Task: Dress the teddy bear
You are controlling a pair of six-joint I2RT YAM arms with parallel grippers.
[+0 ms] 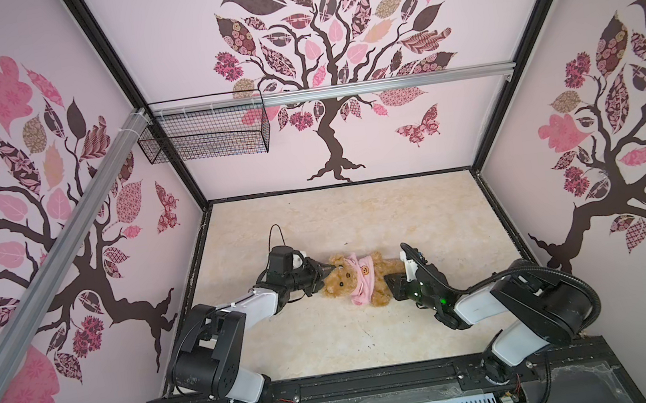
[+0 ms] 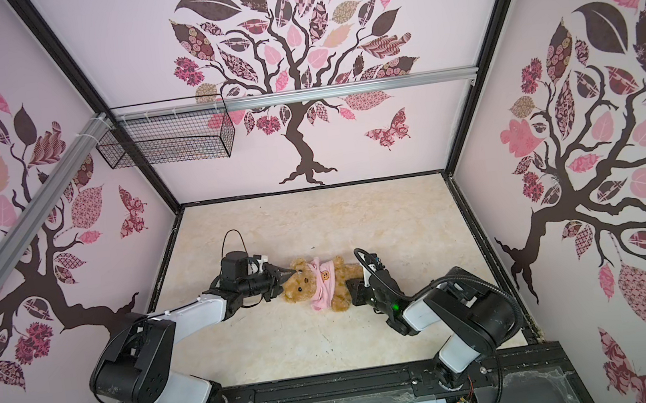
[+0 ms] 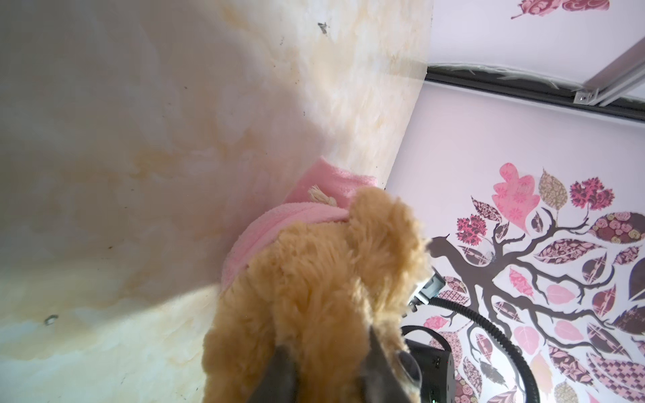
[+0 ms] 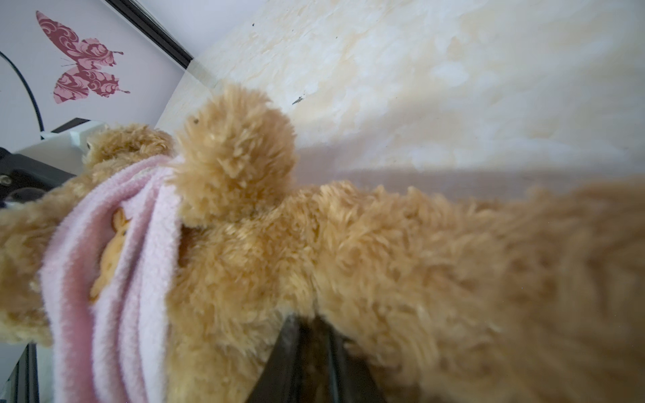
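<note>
Golden-brown teddy bear (image 1: 339, 283) lies on the table (image 1: 356, 215) between two claws. At its ear the left claw (image 1: 330, 270) pinches fur; the right claw (image 4: 310, 328), jaws a sliver apart, meets a leg — grip unclear. Both top views show its face; the left wrist view, only the back of its head.

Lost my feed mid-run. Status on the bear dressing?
Left end effector shut on teddy bear head. Right end effector at its legs, grip unclear. Pink shirt on, bunched at chest. Nothing in the way.
</note>
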